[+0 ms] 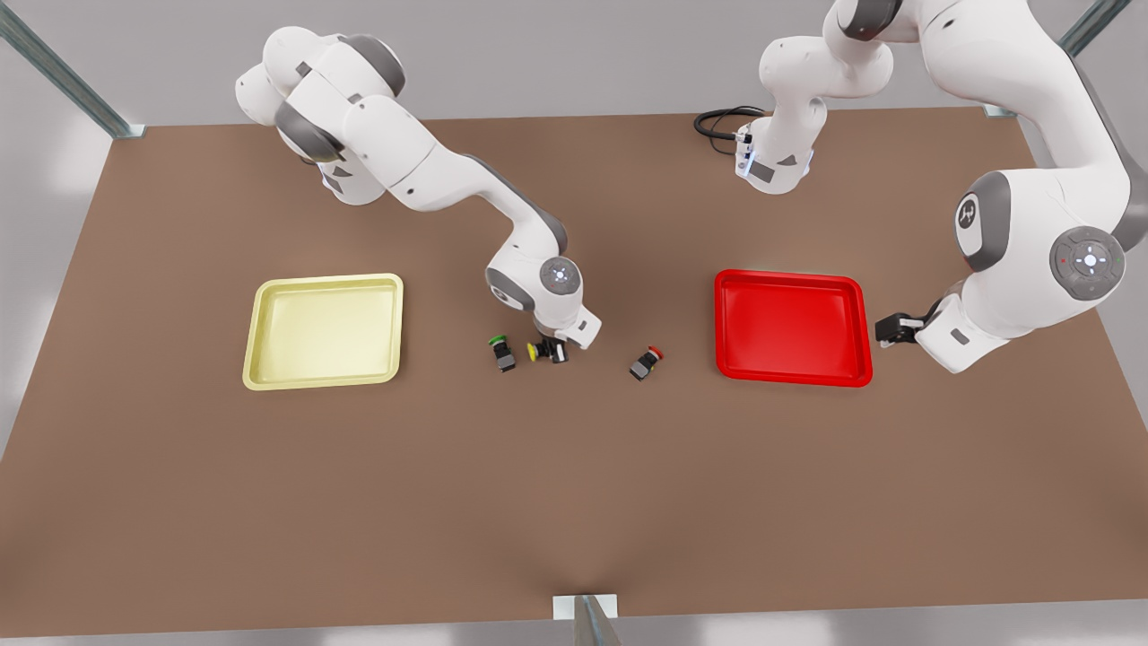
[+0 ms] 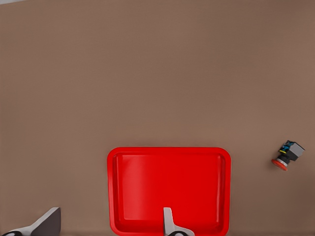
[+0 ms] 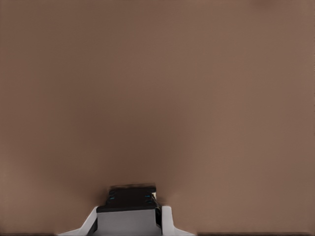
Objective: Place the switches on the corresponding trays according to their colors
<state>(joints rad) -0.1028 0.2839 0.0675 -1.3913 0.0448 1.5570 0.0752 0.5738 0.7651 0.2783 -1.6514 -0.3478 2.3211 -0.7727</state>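
Note:
The yellow-capped switch (image 1: 539, 352) lies on the brown table, and my right gripper (image 1: 557, 348) is shut on its dark body (image 3: 129, 196), whose sides sit between the two pale fingers (image 3: 166, 219). The red-capped switch (image 1: 647, 362) lies on its side further toward the front view's right, apart from both grippers, and is seen again (image 2: 287, 155) beside the red tray (image 2: 167, 150). My left gripper (image 1: 890, 329) hovers open at the outer edge of the red tray (image 1: 789, 277), holding nothing. The pale yellow tray (image 1: 323, 281) lies at the front view's left.
A green-capped switch (image 1: 501, 353) lies close beside the yellow one, on the yellow tray's side. A black cable (image 1: 717, 122) loops at the back near an arm base. Metal frame posts stand at the table's corners and at its front edge.

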